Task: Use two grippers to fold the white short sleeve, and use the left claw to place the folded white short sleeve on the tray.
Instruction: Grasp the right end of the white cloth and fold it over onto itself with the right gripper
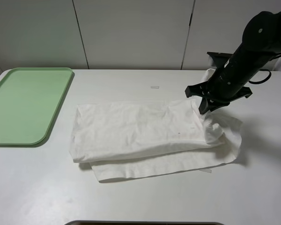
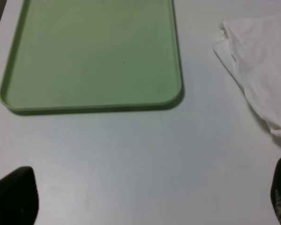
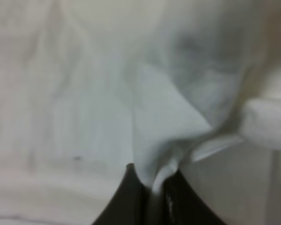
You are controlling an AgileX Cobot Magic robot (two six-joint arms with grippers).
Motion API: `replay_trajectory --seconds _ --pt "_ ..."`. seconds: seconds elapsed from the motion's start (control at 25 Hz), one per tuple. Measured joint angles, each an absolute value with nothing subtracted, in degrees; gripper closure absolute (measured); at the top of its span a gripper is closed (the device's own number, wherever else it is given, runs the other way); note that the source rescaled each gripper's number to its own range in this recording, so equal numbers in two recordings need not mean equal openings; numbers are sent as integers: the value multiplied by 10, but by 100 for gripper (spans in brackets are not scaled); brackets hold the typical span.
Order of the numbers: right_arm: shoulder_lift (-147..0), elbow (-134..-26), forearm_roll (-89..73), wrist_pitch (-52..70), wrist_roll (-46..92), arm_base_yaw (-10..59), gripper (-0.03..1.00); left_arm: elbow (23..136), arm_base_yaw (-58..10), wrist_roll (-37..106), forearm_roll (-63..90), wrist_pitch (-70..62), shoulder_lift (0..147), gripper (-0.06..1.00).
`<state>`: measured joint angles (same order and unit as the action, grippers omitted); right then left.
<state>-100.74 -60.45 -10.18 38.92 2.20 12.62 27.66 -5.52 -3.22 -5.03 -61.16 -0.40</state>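
The white short sleeve [image 1: 140,138] lies folded in wrinkled layers on the table's middle. My right gripper [image 1: 204,110] is over its right end, shut on a pinch of the cloth. In the right wrist view the black fingertips [image 3: 131,197] clamp a raised fold of the white short sleeve [image 3: 84,93]. The pale green tray [image 1: 25,105] lies empty at the far left. My left claw is not in the exterior high view. In the left wrist view its fingertips [image 2: 14,194] stand wide apart and empty above bare table, near the tray [image 2: 91,51] and a corner of the white short sleeve [image 2: 262,65].
A small pale tape strip [image 1: 154,87] lies on the white table behind the shirt. A dark edge [image 1: 145,223] shows at the front of the table. White wall panels stand behind.
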Motion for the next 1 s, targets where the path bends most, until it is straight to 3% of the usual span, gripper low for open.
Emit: replay_trajectory --seconds 0.2,1.0 --pt "-1017 -605 -118 381 20 186 91 277 -55 -32 -50 -612 -4 -6" --pt "-1017 -603 -132 373 19 188 91 277 -55 -32 -50 -612 -4 -6"
